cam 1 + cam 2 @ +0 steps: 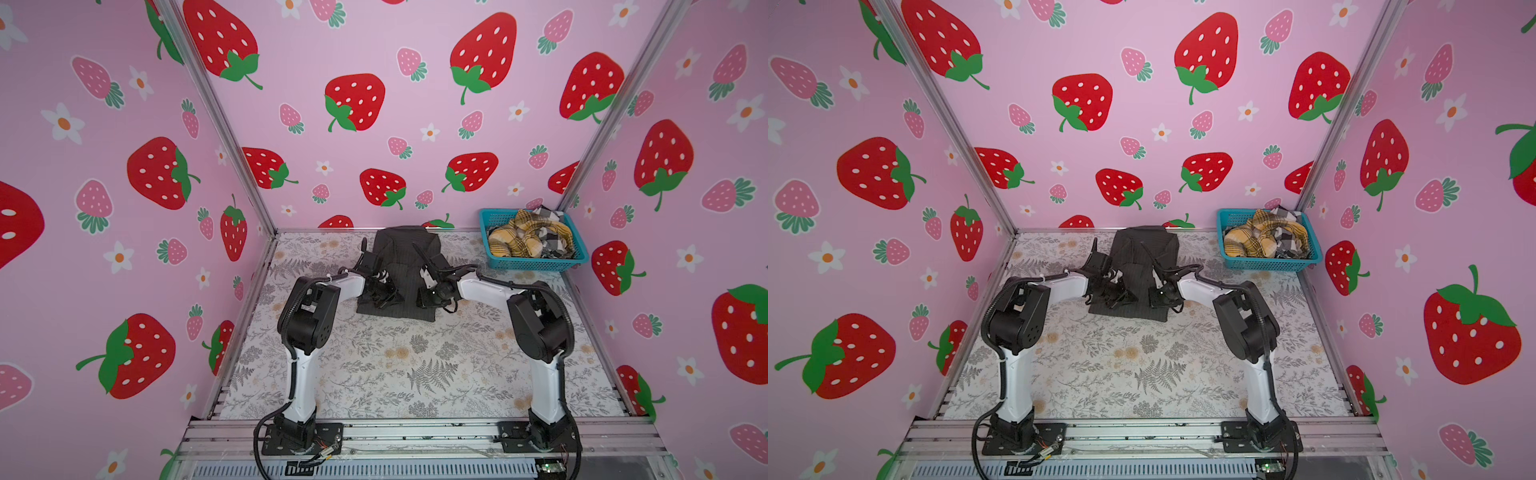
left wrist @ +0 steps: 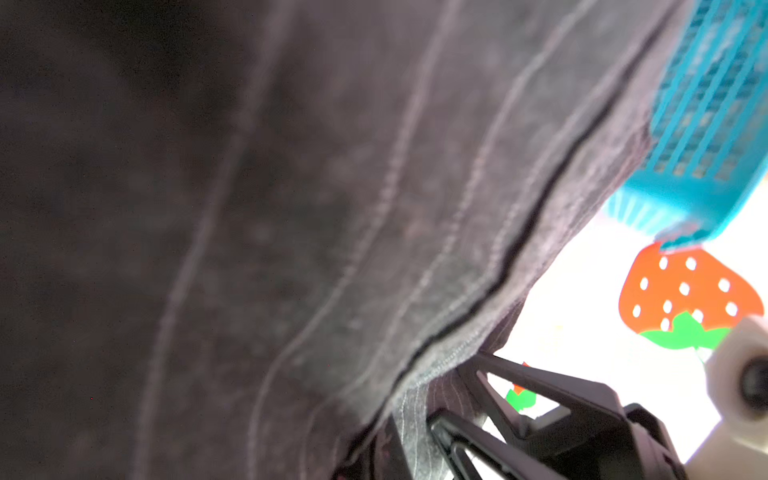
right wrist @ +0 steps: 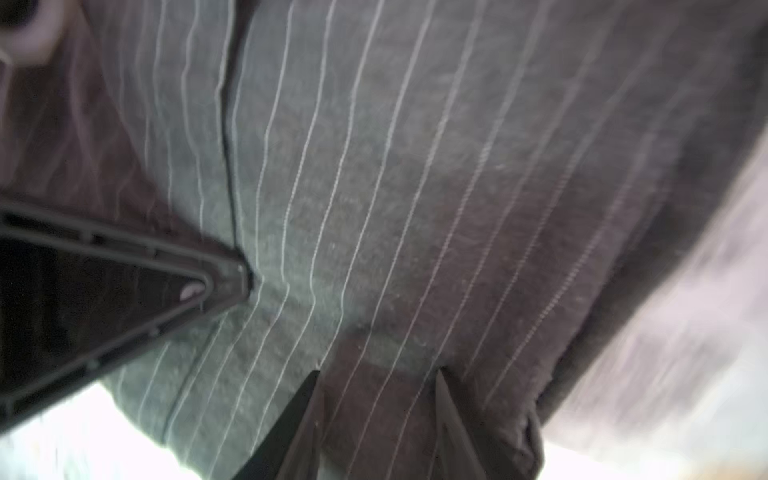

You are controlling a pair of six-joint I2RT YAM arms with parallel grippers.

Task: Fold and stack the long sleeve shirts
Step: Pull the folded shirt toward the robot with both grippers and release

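Observation:
A charcoal pinstriped shirt (image 1: 405, 257) (image 1: 1142, 255) lies partly folded at the back middle of the table in both top views. My left gripper (image 1: 384, 293) (image 2: 415, 440) is at its near left part, shut on a fold of the pinstriped cloth. My right gripper (image 1: 424, 297) (image 3: 378, 372) is at the shirt's near right part; its two fingertips (image 3: 313, 386) stand apart with a flat layer of the cloth between them. A mustard plaid shirt (image 1: 521, 241) and a black-and-white check shirt (image 1: 557, 245) lie bunched in the basket.
A teal mesh basket (image 1: 536, 262) (image 1: 1266, 262) (image 2: 706, 124) stands at the back right corner. Strawberry-print walls close the table on three sides. The floral tablecloth (image 1: 395, 365) spreads bare between the two arm bases along the front rail.

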